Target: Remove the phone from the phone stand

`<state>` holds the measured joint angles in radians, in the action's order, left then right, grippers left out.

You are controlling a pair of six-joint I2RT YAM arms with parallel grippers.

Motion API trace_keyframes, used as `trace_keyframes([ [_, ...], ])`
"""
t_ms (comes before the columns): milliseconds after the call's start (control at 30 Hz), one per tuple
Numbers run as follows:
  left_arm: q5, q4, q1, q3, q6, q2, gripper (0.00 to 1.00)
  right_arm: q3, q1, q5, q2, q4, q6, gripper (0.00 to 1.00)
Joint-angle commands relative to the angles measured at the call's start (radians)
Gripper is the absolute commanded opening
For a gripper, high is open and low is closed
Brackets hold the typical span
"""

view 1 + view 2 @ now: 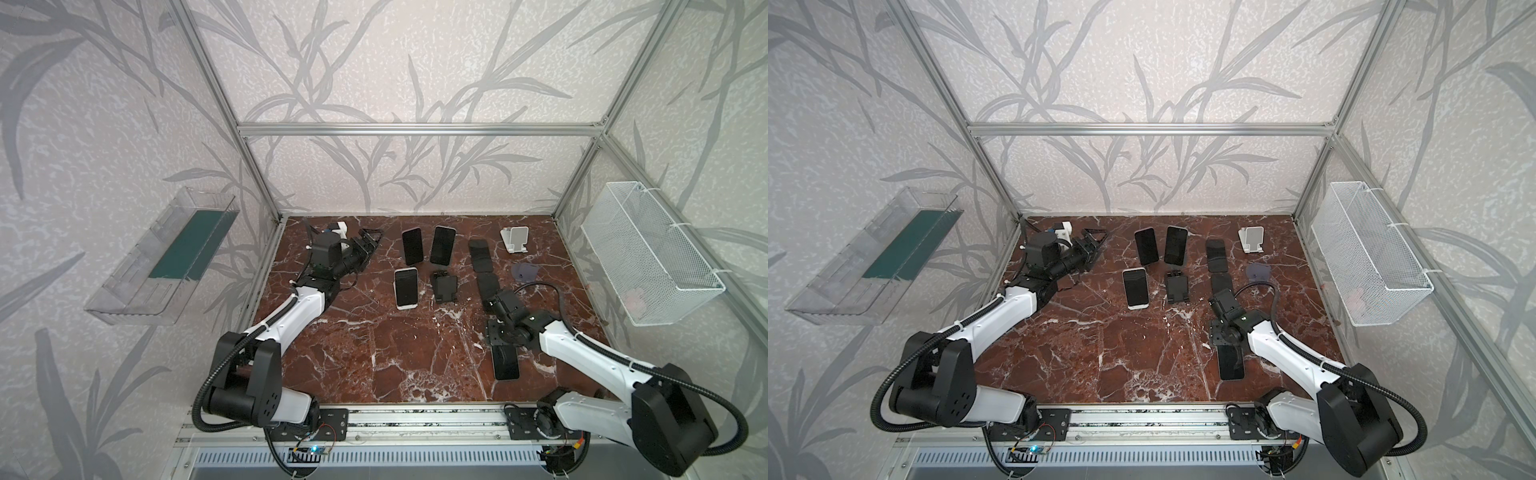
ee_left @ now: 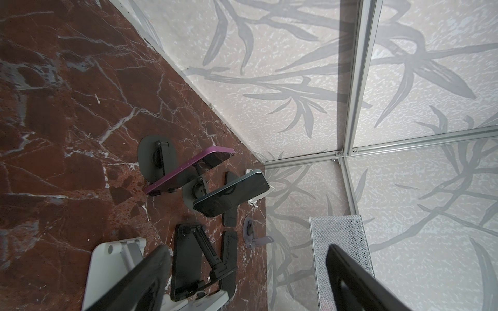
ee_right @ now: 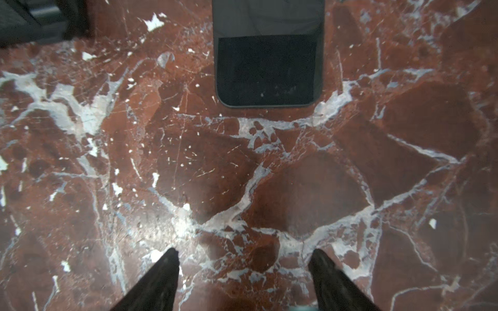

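Both empty: left gripper [image 1: 374,241] half-open near back-left corner, right gripper [image 3: 245,253] parted over bare surface [image 3: 242,175]. Probably approach step; next, reach white phone [image 1: 405,286], lift off phone stand [image 1: 406,307].

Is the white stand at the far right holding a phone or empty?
Empty: in both top views the white stand shows a bare back, no phone.

I saw three phones propped upright on stands in mid-table. A purple-edged phone [image 2: 188,172] and a dark teal phone [image 2: 231,194] leaned side by side at the back, the purple one on a grey oval-based stand [image 2: 147,161]. Just in front of it a white-framed phone [image 1: 405,286] sat tilted back on a white stand [image 2: 107,269]. A black phone [image 1: 506,362] lay flat, screen up, towards the front right and well apart from every stand.
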<state>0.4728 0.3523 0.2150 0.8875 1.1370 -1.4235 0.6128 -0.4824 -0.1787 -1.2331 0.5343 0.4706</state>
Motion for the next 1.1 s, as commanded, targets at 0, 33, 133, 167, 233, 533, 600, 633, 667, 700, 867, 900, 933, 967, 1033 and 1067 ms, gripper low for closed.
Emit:
trace_keyframes([
  [0,0.000,0.003,-0.003,0.029,-0.005,-0.009,0.91,0.012,0.011,0.027,-0.050,-0.051,-0.003,0.62],
  [33,-0.001,0.003,-0.003,0.029,-0.006,-0.011,0.91,0.019,0.014,0.031,-0.065,-0.052,-0.004,0.62],
  [133,0.001,0.003,-0.003,0.027,0.001,-0.011,0.91,0.046,0.025,0.025,-0.110,-0.039,0.001,0.64],
  [167,-0.003,0.012,-0.002,0.022,0.006,-0.007,0.91,0.054,0.030,0.018,-0.125,-0.032,0.002,0.65],
  [233,-0.017,0.024,-0.002,0.009,0.010,0.005,0.90,0.062,0.038,0.006,-0.148,-0.032,-0.005,0.66],
  [533,-0.016,0.022,-0.002,0.010,0.010,0.010,0.90,0.130,0.050,0.039,-0.283,-0.007,-0.022,0.67],
  [600,-0.008,0.027,-0.002,0.013,0.013,0.006,0.90,0.137,0.050,0.039,-0.294,-0.009,-0.017,0.68],
  [633,-0.008,0.028,-0.002,0.012,0.013,0.006,0.90,0.142,0.050,0.040,-0.302,-0.003,-0.015,0.68],
  [667,-0.008,0.027,-0.002,0.011,0.013,0.006,0.91,0.155,0.050,0.045,-0.317,0.012,-0.015,0.69],
  [700,-0.009,0.026,-0.002,0.012,0.013,0.007,0.90,0.169,0.049,0.049,-0.332,0.028,-0.017,0.69],
  [867,-0.007,0.028,0.000,0.013,0.012,0.006,0.91,0.181,0.047,0.080,-0.365,0.037,-0.012,0.71],
  [900,-0.009,0.025,0.000,0.012,0.010,0.004,0.90,0.183,0.047,0.085,-0.369,0.039,-0.012,0.72],
  [933,-0.010,0.023,0.000,0.012,0.010,0.001,0.90,0.187,0.047,0.088,-0.370,0.042,-0.013,0.72],
  [967,-0.008,0.025,0.000,0.014,0.010,0.000,0.90,0.188,0.048,0.090,-0.370,0.044,-0.014,0.72],
  [1033,-0.003,0.025,0.000,0.016,0.010,-0.005,0.90,0.192,0.047,0.102,-0.371,0.055,-0.018,0.73],
  [1067,-0.005,0.025,0.000,0.015,0.009,-0.006,0.90,0.198,0.046,0.107,-0.371,0.068,-0.022,0.74],
])
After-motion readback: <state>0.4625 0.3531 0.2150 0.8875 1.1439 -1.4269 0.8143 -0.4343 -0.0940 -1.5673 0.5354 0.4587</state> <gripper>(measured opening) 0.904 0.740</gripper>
